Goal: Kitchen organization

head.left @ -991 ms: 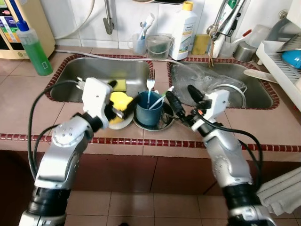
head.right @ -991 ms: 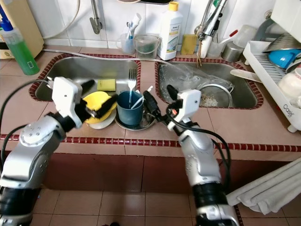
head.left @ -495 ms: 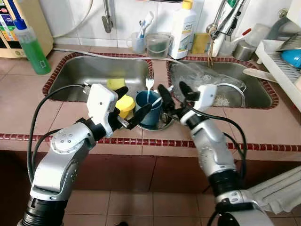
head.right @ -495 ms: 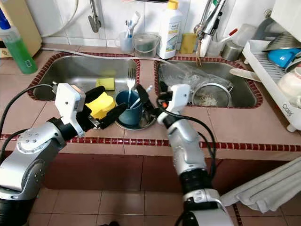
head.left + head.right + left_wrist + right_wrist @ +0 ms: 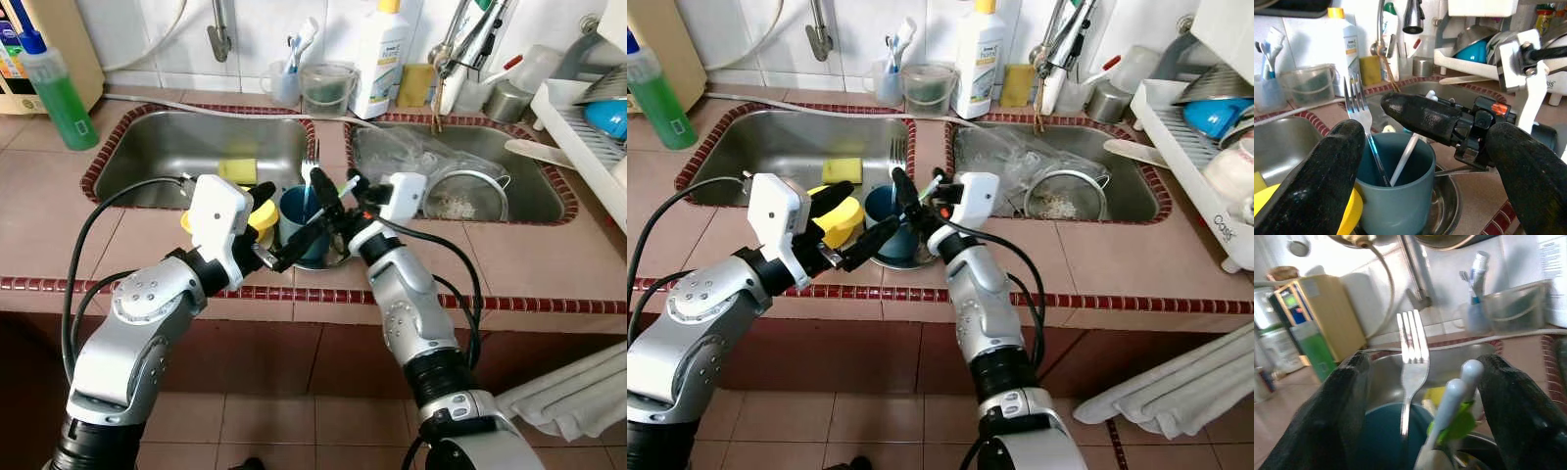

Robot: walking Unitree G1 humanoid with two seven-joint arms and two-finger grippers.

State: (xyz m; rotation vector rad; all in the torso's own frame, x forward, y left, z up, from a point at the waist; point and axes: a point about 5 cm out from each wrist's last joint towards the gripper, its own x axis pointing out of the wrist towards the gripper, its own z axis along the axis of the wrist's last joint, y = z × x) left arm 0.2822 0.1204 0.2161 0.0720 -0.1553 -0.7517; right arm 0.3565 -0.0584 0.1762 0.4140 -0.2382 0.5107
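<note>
A teal cup (image 5: 295, 213) holding a steel fork (image 5: 312, 160) and a white utensil (image 5: 1450, 392) stands in a small steel bowl (image 5: 1445, 206) on the tiled strip between the two sinks. A yellow dish (image 5: 263, 212) lies just left of it. My left gripper (image 5: 292, 213) is open at the cup's near side, one finger by the yellow dish and one in front of the cup. My right gripper (image 5: 334, 183) is open too, reaching in from the right with its fingertips (image 5: 1418, 113) at the cup's rim, on either side of the fork and utensil.
A yellow sponge (image 5: 238, 170) lies in the left sink (image 5: 157, 157). The right sink holds a strainer (image 5: 468, 195) and a plastic bag. Green bottle (image 5: 57, 94), toothbrush cup (image 5: 289, 83) and white bottle (image 5: 382, 54) line the back. A dish rack (image 5: 588, 137) stands at the right.
My left gripper has left the yellow dish and moved right to the cup's front. My right gripper has swung left to the cup's rim. The camera has shifted slightly.
</note>
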